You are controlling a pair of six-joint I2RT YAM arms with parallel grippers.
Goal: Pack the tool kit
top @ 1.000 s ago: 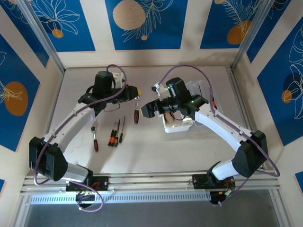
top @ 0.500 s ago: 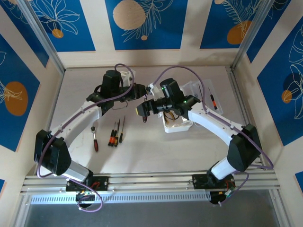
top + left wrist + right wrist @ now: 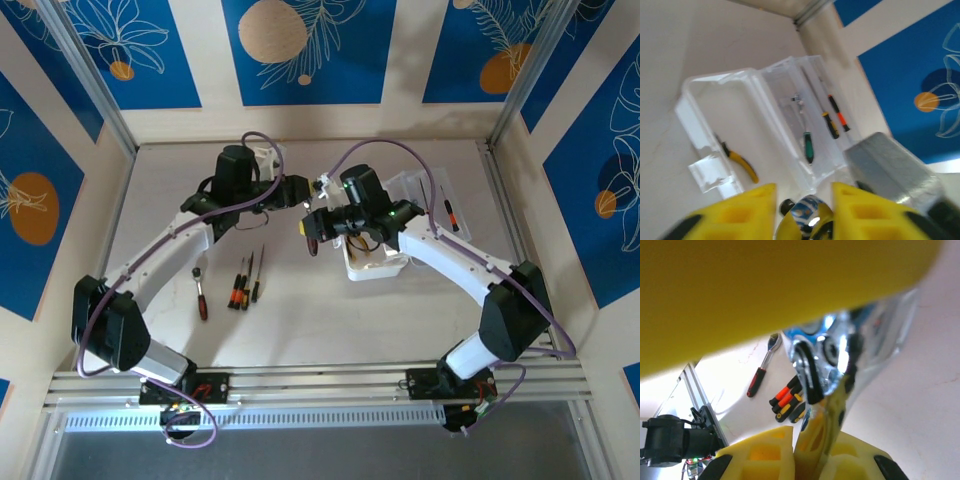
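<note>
Pale table (image 3: pixel 300 325), open case (image 3: pixel 380 268), ratchet (image 3: pixel 200 292), screwdrivers (image 3: pixel 245 282)

case (image 3: pixel 725 107): translucent glossy plastic | held tool (image 3: pixel 840 340): mirror-bright metal

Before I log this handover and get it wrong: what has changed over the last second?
The left gripper carried the tool rightward to the right gripper, which shut on it; the left gripper then opened. The case, ratchet and screwdrivers stayed put.
</note>
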